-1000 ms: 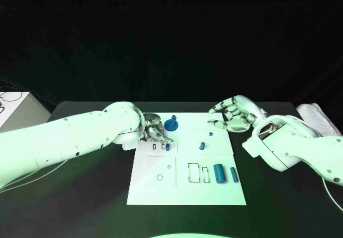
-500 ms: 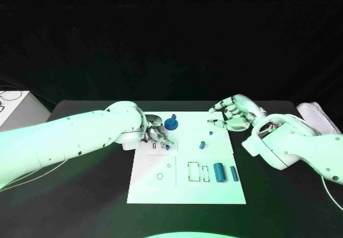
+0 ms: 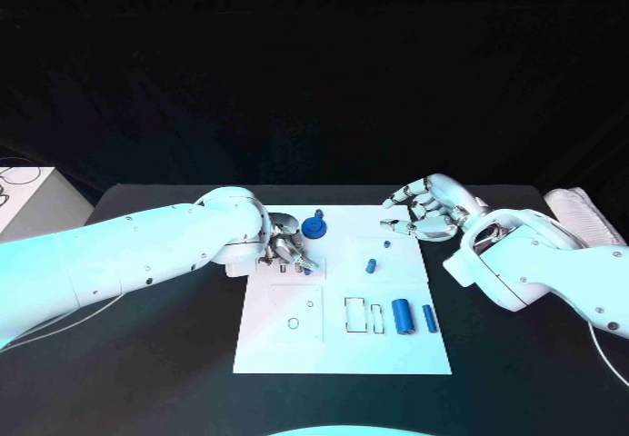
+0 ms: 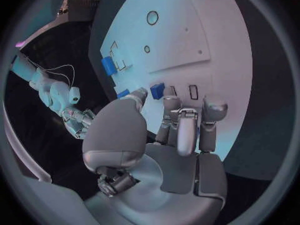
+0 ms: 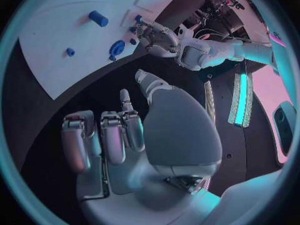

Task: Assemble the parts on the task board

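The white task board (image 3: 344,341) lies in the middle of the table. My left hand (image 3: 282,246) is at the board's upper left, and its thumb and a finger are still parted at a small blue block (image 4: 157,90) (image 3: 304,266) beside two narrow slots (image 4: 193,91). A round blue part (image 3: 314,227) (image 5: 117,47) stands just beyond the left hand. A small blue peg (image 3: 371,266) lies mid-board, with a tiny one (image 3: 388,243) above it. Two blue cylinders (image 3: 403,317) (image 3: 429,317) lie at the lower right. My right hand (image 3: 427,209) (image 5: 119,135) hovers off the board's upper right corner, fingers apart and holding nothing.
A white box (image 3: 24,198) stands at the table's far left edge. A pale bundle (image 3: 584,216) lies at the far right edge. Outlined recesses (image 3: 355,316) and a small ring mark (image 3: 293,323) show on the board's lower half.
My left hand has edged slightly down and right over the small blue block. The right hand and the other parts have not moved.
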